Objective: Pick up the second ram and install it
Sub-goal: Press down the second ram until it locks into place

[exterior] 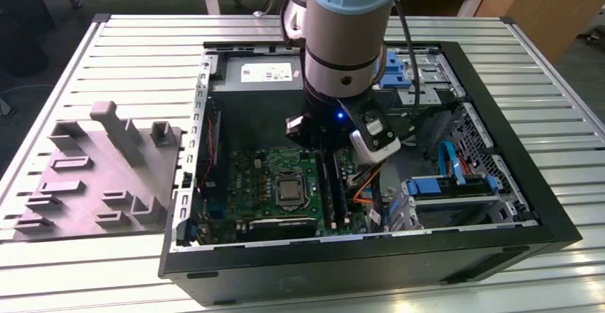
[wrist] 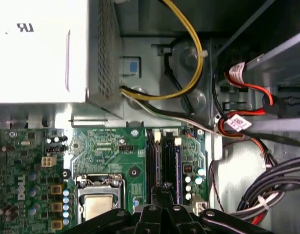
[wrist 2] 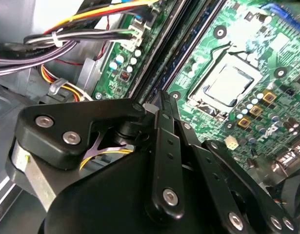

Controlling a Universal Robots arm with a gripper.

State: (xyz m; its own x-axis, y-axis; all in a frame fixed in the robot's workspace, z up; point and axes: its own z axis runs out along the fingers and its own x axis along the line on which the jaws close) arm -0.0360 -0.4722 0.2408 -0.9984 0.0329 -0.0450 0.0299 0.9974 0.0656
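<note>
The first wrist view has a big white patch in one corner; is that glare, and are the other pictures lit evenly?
In the first wrist view the power supply box is washed out to near white, while the motherboard reads clearly. In the second wrist view the gripper linkage is dark against the bright board. In the exterior view the computer case interior lies in shadow under the arm.

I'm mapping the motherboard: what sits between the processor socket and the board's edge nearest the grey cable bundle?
In the first wrist view, the long dark memory slots lie between the processor socket and that edge.
</note>
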